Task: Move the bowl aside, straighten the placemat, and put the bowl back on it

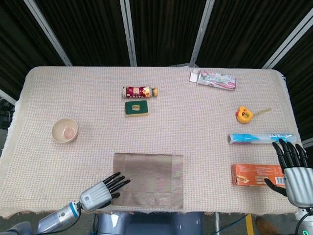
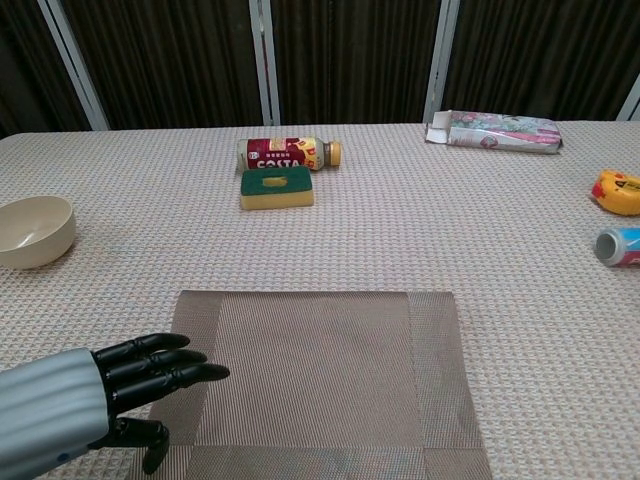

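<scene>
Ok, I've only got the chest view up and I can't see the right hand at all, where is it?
Observer: The right hand is at the near right corner of the table, fingers apart, holding nothing.
Operator: Anything close to it?
Observer: An orange box lies flat right beside it. The thumb shows over the box's right end, and I cannot tell whether it touches.
Operator: And the blue can end at my right edge?
Observer: That is a blue and white tube lying on its side, just beyond the box.
Operator: Placemat's near edge?
Observer: The placemat ends close to the table's front edge, roughly parallel to it.
</scene>
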`<state>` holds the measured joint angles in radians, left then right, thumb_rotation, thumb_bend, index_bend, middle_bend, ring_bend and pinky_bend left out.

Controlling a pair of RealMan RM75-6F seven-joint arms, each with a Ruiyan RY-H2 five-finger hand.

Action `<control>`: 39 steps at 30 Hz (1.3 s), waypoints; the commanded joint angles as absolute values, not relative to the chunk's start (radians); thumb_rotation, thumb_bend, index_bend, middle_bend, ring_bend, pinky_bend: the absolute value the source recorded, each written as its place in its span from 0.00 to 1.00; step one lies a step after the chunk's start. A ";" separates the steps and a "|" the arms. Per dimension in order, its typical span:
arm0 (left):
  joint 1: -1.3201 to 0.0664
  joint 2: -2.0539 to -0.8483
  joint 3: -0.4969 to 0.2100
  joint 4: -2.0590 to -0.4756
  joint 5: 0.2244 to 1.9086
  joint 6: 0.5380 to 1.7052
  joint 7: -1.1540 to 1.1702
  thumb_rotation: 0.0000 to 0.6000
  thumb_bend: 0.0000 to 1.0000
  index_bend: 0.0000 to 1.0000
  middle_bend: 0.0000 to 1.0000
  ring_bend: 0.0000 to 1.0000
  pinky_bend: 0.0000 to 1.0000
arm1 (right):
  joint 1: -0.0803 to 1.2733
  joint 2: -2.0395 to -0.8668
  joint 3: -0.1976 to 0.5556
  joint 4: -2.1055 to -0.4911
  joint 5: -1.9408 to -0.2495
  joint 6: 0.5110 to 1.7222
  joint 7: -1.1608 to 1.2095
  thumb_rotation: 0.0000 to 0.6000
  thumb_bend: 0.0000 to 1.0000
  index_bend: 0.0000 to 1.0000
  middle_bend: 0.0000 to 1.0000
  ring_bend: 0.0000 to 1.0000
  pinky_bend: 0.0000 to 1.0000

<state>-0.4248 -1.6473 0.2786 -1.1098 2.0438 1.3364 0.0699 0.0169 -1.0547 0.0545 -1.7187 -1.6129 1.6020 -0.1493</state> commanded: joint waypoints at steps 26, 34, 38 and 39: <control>-0.484 -1.613 0.244 -1.272 2.007 1.270 0.135 1.00 0.32 0.49 0.00 0.00 0.00 | 0.019 -1.054 0.059 -1.715 -1.603 1.597 -0.145 1.00 0.00 0.00 0.00 0.00 0.00; -0.495 -1.597 0.245 -1.311 1.991 1.236 0.149 1.00 0.32 0.49 0.00 0.00 0.00 | 0.020 -1.054 0.061 -1.713 -1.600 1.595 -0.144 1.00 0.00 0.00 0.00 0.00 0.00; -0.493 -1.602 0.249 -1.309 1.986 1.226 0.154 1.00 0.32 0.49 0.00 0.00 0.00 | 0.021 -1.054 0.062 -1.711 -1.598 1.593 -0.145 1.00 0.00 0.00 0.00 0.00 0.00; -0.492 -1.604 0.250 -1.305 1.985 1.225 0.156 1.00 0.32 0.49 0.00 0.00 0.00 | 0.021 -1.054 0.062 -1.711 -1.597 1.593 -0.145 1.00 0.00 0.00 0.00 0.00 0.00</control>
